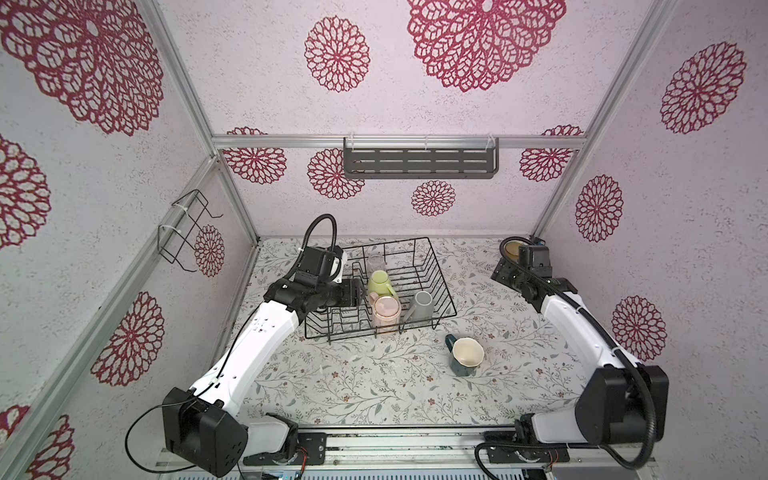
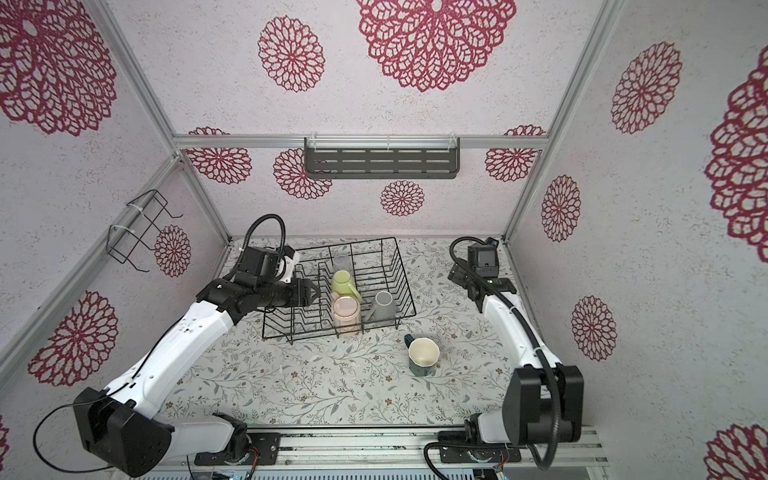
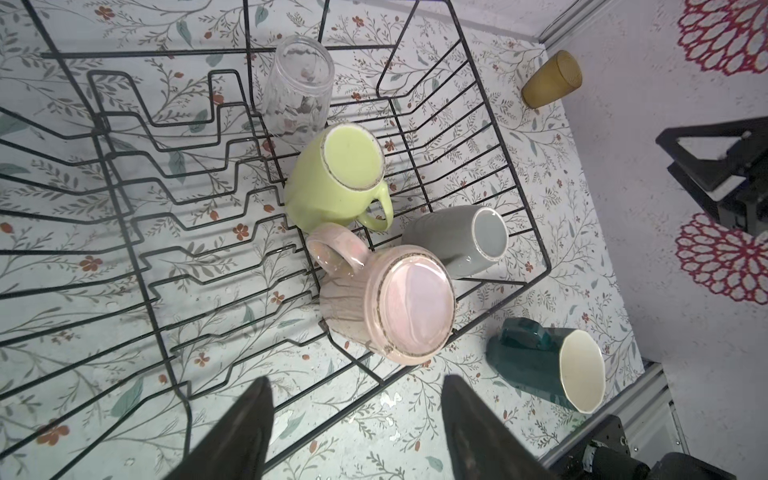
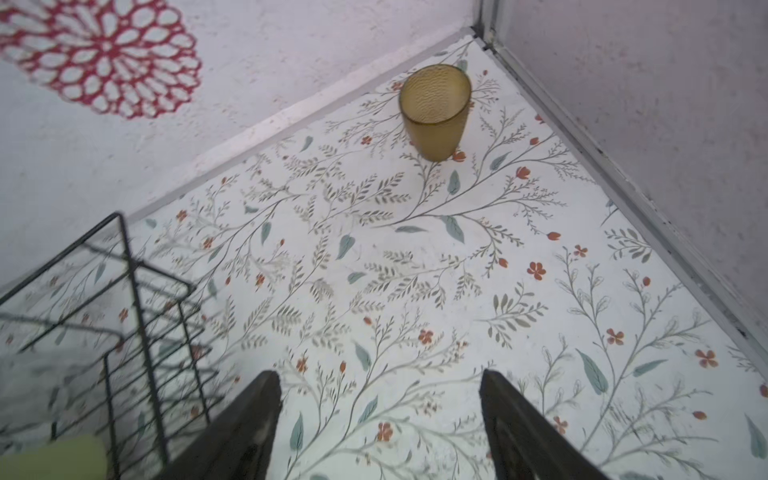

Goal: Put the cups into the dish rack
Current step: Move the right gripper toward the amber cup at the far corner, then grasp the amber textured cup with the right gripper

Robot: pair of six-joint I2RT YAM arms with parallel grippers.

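With the left fingers [image 3: 245, 428] and right fingers [image 4: 245, 419] both gaping empty, the amber tumbler [image 4: 435, 112], upper centre in the right wrist view, seemingly crowds the table [image 4: 415, 270] corner, so a closing finger may topple it well short of the dish rack [image 1: 419, 274].

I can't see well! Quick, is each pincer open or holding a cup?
Left pincer: open, holding nothing.
Right pincer: open, holding nothing.

both top views look down from high at the near edge; wrist cameras hover close, sharing the dish rack [image 3: 548, 268].
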